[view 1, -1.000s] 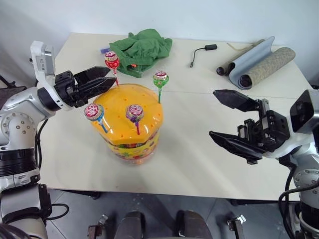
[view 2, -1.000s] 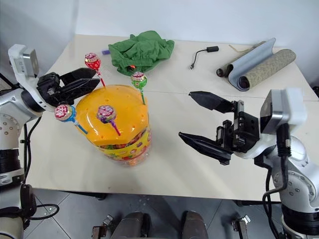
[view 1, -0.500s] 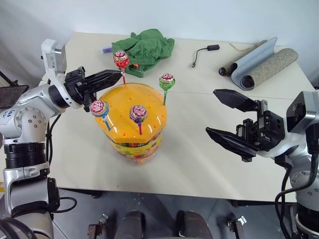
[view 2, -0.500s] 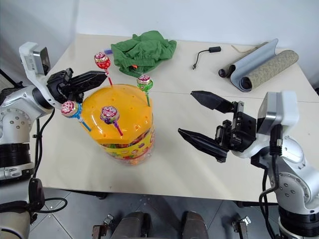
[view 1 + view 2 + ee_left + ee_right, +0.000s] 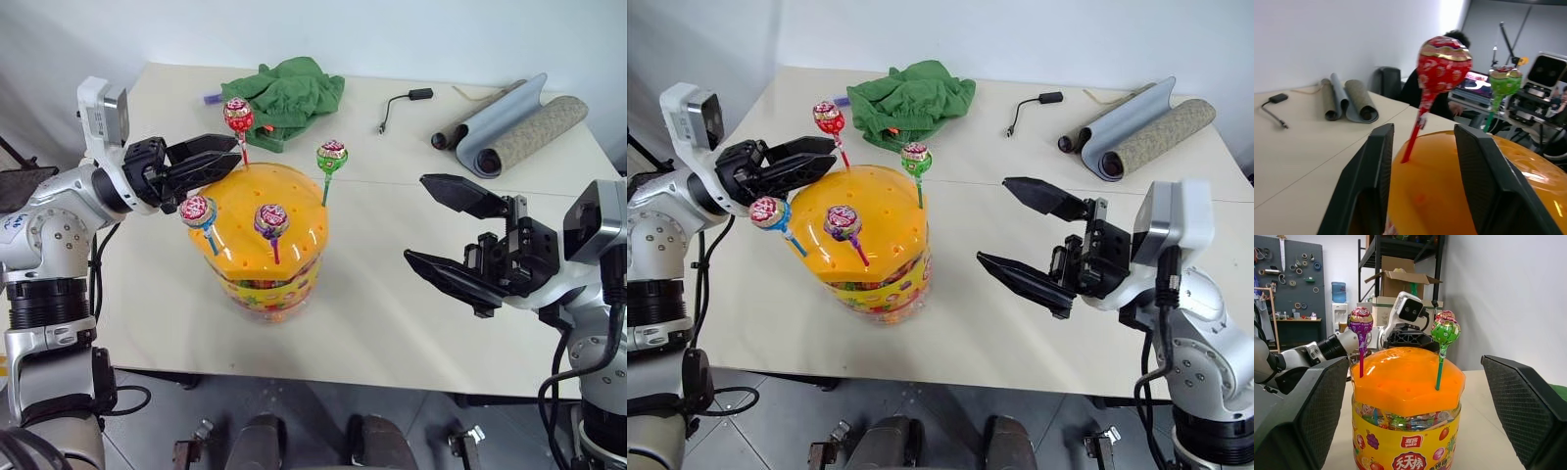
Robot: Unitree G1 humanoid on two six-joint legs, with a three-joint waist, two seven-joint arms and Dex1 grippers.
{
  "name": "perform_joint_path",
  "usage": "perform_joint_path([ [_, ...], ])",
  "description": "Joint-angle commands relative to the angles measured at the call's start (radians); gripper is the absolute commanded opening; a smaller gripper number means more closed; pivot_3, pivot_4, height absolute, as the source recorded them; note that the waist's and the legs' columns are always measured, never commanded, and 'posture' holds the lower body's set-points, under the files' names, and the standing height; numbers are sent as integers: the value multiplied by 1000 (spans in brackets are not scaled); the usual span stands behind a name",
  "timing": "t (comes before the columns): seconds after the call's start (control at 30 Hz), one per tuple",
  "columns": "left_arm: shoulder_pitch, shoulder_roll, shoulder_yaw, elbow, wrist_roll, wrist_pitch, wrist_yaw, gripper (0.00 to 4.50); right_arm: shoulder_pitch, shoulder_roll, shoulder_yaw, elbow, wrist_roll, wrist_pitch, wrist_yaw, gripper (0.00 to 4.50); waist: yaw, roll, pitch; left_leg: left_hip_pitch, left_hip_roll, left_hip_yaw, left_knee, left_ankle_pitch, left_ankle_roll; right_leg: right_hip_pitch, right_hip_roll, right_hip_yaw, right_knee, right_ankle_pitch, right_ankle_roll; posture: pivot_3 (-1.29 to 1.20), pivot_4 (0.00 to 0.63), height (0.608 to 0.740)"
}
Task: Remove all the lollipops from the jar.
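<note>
Lollipops stand upright in the holes of the jar's [image 5: 263, 250] domed orange lid: a red-stick lollipop [image 5: 237, 117] at the far left of the dome, a green-stick lollipop [image 5: 331, 157] at the far right, a blue-stick lollipop [image 5: 197, 211] leaning out over the near left edge, and a purple-stick lollipop [image 5: 270, 220] near the middle front. The jar sits on a pale table [image 5: 392, 294], between the two arms. The left gripper [image 5: 227, 156] reaches in level from the jar's left, its two black fingers parted, one on each side of the red stick just above the lid; in the left wrist view the red stick rises out of the lid in the gap between the fingers [image 5: 1371, 181] and does not touch either one. The blue-stick lollipop hangs just below this gripper. The right gripper [image 5: 429, 223] hovers to the right of the jar, well apart from it, fingers spread wide and holding nothing; its wrist view faces the jar's side with the purple and green lollipops standing above the lid. Beyond the left gripper, at the far edge of the table, lies a crumpled green cloth [image 5: 286, 93]; far beyond the right gripper lie a black cable [image 5: 397, 101] and rolled mats [image 5: 509, 122].
</note>
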Motion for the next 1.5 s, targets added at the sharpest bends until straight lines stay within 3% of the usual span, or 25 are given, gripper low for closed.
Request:
perform_joint_path([
  [0.03, -54, -15, -8, 41, 26, -41, -21, 2004, -6, 6, -20, -29, 3, -16, 0, 4500, 1, 0, 0, 0, 0, 0, 0, 0, 0, 0, 0, 0, 0, 0, 0, 0, 150, 740],
  [0.07, -60, -18, -12, 50, 32, -47, -23, 2004, -4, 6, -20, -31, 3, -16, 0, 4500, 1, 0, 0, 0, 0, 1, 0, 0, 0, 0, 0, -1, 0, 0, 0, 0, 150, 740],
  [0.17, -83, -36, -16, 80, 54, -67, -8, 1436, -6, 9, -20, -34, 0, -17, -5, 4500, 0, 0, 0, 0, 0, 2, 1, 0, 0, 0, 0, -1, 0, 0, 0, 0, 150, 740],
  [0.33, -128, -78, 17, 90, 34, -69, 40, 23, -5, 15, -21, -37, -5, -21, -11, 4500, 0, 0, 0, -1, 0, 3, 1, 0, 0, 0, 0, -1, 0, 0, 0, 0, 150, 740],
  [0.5, -188, -83, 156, 120, -151, 132, 131, 23, -15, 26, -18, -27, -4, -23, -4, 4500, -1, -1, 0, -5, 0, -1, 5, 0, 0, 0, 0, -4, 0, 0, 0, 0, 150, 740],
  [0.63, -166, 0, 278, 315, -80, 42, 254, 23, -39, 30, -26, -20, 15, -19, 2, 4500, -20, -1, 0, -3, 1, -5, 4, 0, 0, 0, 0, -4, 1, 0, 0, 0, 150, 740],
  [0.77, -66, 123, 198, 441, 101, -42, 266, 23, -41, 4, -28, -16, -9, -17, 42, 4500, -29, -1, 0, 2, 0, -3, -2, 0, 0, 0, 0, -3, 2, 0, 0, 0, 150, 740],
  [0.87, 162, 239, 68, 447, 292, -132, 214, 23, 13, -76, -22, 32, -130, -64, 196, 4500, -25, -1, 0, 1, -1, 0, -3, 0, 0, 0, 0, -3, 1, 0, 0, 0, 150, 740],
  [0.97, 315, 300, 36, 387, 347, -113, 207, 23, 60, -114, -23, 65, -181, -105, 288, 4500, -23, -3, 1, 0, 0, 5, -4, -1, 0, -2, 0, -3, 1, 0, 0, 0, 150, 740],
  [1.13, 446, 338, 55, 250, 337, 24, 220, 23, 117, -137, 3, 78, -244, -154, 399, 4500, -3, -4, 2, -1, 0, 4, -1, -1, 0, 0, 0, -2, 0, 0, 0, 0, 150, 740],
  [1.33, 548, 366, 122, 143, 325, 99, 224, 1610, 127, -118, -10, 76, -227, -162, 421, 4500, -3, -3, 2, 2, 1, 3, -1, -1, 0, -1, 0, 2, 1, 0, 0, 0, 150, 740],
  [1.47, 604, 369, 254, 132, 289, -113, 66, 2815, 119, -101, -39, 47, -165, -135, 359, 4500, -8, -3, 2, 2, 2, 3, -2, -1, 0, -2, 1, 3, 1, 0, 0, 0, 150, 740],
  [1.5, 612, 365, 290, 127, 264, -162, 3, 2815, 116, -96, -47, 36, -140, -125, 336, 4500, -8, -3, 2, 2, 2, 3, -2, -1, 0, -2, 1, 3, 1, 0, 0, 0, 150, 740],
])
